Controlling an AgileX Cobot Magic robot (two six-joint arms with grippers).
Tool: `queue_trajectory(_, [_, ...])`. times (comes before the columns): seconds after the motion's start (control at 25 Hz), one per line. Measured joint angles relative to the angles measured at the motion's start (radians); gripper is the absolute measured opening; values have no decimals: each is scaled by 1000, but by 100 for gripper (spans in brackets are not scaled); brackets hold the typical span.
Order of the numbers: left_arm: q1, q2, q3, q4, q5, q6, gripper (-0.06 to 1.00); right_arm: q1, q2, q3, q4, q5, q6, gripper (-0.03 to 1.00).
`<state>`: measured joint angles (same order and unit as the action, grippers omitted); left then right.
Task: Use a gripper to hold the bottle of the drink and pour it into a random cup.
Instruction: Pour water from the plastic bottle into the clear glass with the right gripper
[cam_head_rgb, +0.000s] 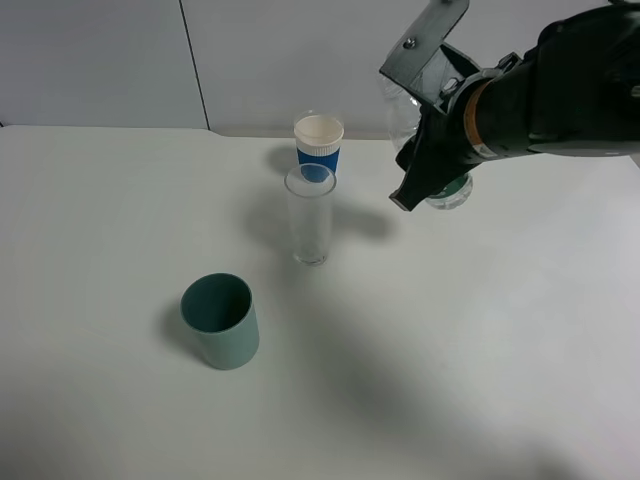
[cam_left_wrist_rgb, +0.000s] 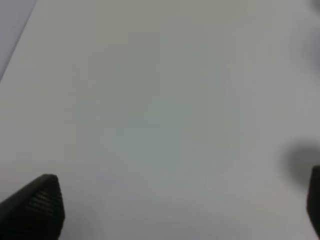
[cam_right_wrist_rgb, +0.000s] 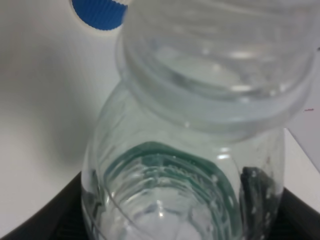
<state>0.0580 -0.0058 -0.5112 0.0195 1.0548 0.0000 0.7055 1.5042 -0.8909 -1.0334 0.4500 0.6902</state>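
White desk (cam_head_rgb: 120, 200): your right gripper (cam_head_rgb: 428, 160) holds the bottle (cam_right_wrist_rgb: 190, 125) aloft (uncapped); pouring into the glass tumbler (cam_head_rgb: 310, 225) remains.

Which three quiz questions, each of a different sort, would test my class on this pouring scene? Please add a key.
1. True or false: the bottle has a cap on its mouth.
2. Multiple choice: which cup stands closest to the clear glass? A. the blue cup. B. the teal cup. C. both equally close.
3. Fill in the blank: the bottle is held by the robot's ____ gripper.

Key: 1 false; 2 A; 3 right.
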Motion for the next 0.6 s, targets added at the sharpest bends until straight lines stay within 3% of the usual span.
queue_trajectory(0.28, [0, 0, 0, 0, 0, 0, 98, 42, 36, 0, -100, 54, 131, 57])
queue_trajectory(0.6, [0, 0, 0, 0, 0, 0, 98, 107, 56, -1, -195, 149, 205, 57])
